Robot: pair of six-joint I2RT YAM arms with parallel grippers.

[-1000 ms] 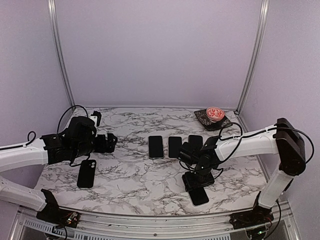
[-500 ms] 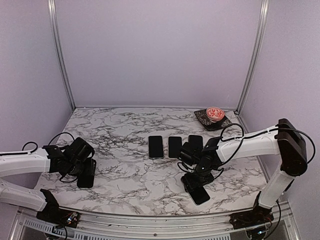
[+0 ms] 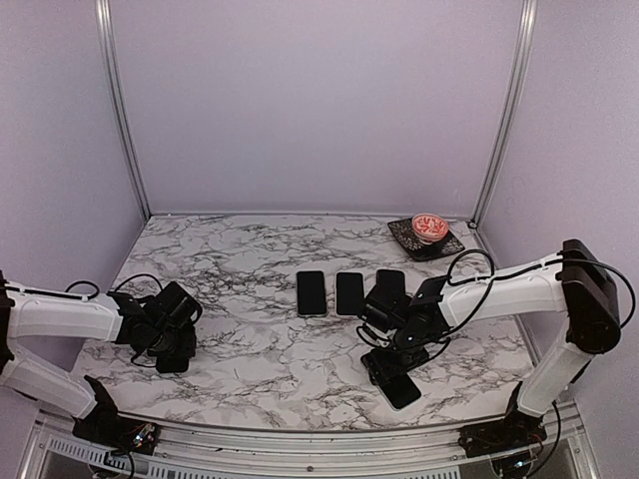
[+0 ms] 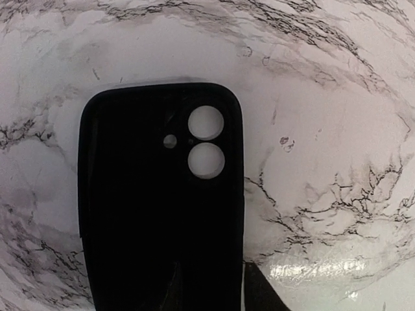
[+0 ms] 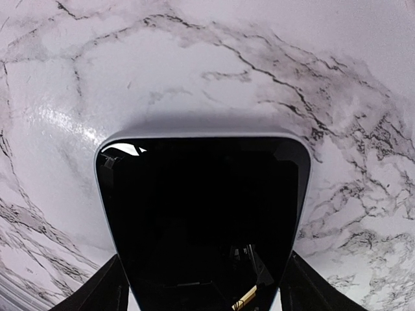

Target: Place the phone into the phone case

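Observation:
The black phone case (image 4: 159, 194) lies inside-up on the marble, its camera holes toward the far end. In the top view the phone case (image 3: 172, 361) is mostly hidden under my left gripper (image 3: 170, 344). My left gripper (image 4: 220, 295) pinches the case's right wall, one finger inside and one finger (image 4: 262, 291) outside. The phone (image 5: 204, 214), dark screen up, lies flat near the front edge. In the top view the phone (image 3: 401, 391) pokes out below my right gripper (image 3: 392, 361). My right gripper (image 5: 204, 288) straddles its width, both fingers against its long sides.
Three more dark phones (image 3: 348, 292) lie in a row at mid-table. A red-and-white bowl (image 3: 430, 227) sits on a dark plate (image 3: 410, 239) at the back right. Metal posts (image 3: 118, 110) stand at both back corners.
My left arm dropped from above the table onto the phone case and its jaws closed from wide onto the case's wall. The right gripper stayed over the phone, barely shifting.

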